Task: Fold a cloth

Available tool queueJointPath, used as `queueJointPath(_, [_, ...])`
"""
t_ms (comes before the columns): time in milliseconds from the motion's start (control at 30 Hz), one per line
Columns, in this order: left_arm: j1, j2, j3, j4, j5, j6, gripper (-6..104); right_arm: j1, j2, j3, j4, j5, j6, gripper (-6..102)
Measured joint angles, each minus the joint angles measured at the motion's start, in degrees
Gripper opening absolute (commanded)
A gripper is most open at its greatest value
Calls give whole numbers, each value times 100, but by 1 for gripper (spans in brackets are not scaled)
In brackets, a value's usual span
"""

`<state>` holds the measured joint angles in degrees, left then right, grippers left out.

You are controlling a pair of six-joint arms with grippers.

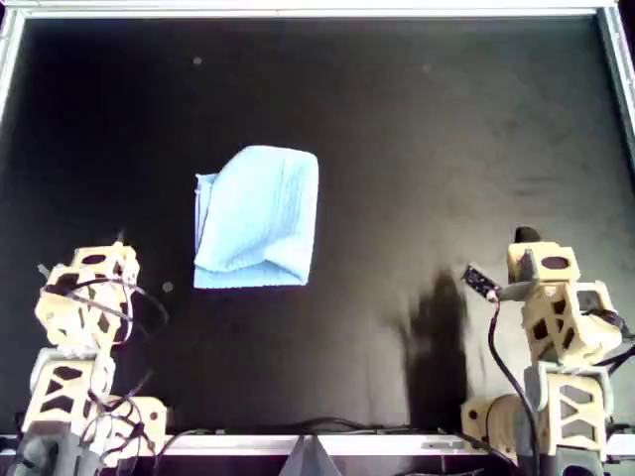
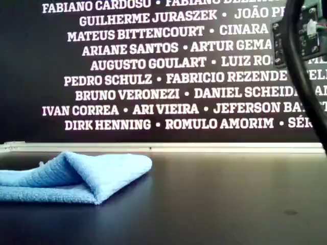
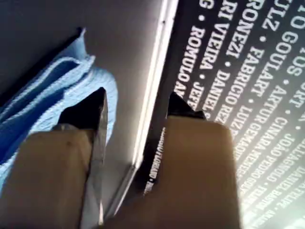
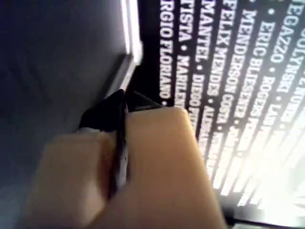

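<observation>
The light blue cloth (image 1: 258,220) is seen folded, left of centre on the surface (image 1: 446,149) in the overhead view. Thin and limp, it is best gripped at a loose corner. The left gripper (image 3: 136,107) is held apart, the right gripper (image 4: 125,102) together; both are empty.

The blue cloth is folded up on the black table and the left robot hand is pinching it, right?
Not quite. The cloth is folded on the black table, but the left gripper isn't pinching it. The left wrist view shows its fingers apart with nothing between them, and the overhead view shows that arm pulled back from the cloth.
</observation>
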<state>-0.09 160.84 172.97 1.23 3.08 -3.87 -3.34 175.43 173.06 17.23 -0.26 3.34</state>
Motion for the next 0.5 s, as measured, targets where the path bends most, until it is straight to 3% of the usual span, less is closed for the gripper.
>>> queueJointPath(500, [0,62,0,185,-9,-53,45,0,-1362,0,0,0,0,-2])
